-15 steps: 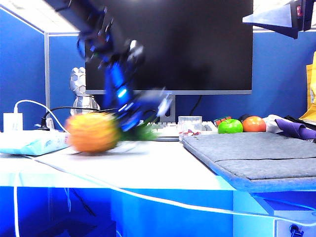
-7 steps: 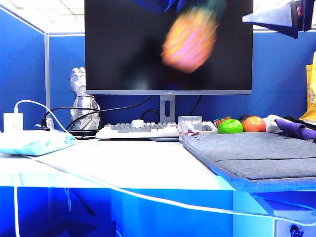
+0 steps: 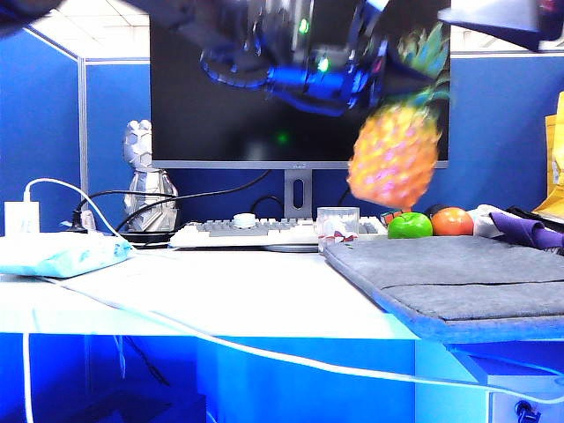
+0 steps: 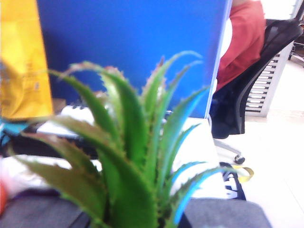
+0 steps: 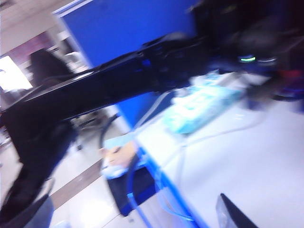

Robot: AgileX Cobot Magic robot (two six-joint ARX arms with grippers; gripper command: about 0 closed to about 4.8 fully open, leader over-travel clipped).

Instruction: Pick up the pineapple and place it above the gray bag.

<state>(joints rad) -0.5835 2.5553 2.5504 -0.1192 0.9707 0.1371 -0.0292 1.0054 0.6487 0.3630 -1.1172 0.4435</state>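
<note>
Orange-yellow pineapple (image 3: 394, 165) clamped by its crown in my left gripper (image 3: 388, 66), hanging above the gray bag (image 3: 458, 273), my right gripper's fingers (image 5: 231, 214) spread wide

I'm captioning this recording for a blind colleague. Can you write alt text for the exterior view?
The left gripper holds the pineapple in mid-air by its green crown, in front of a dark monitor and above the gray bag lying on the white desk. A green apple and an orange fruit sit behind the bag; the right gripper is partly in view at the top right.
</note>
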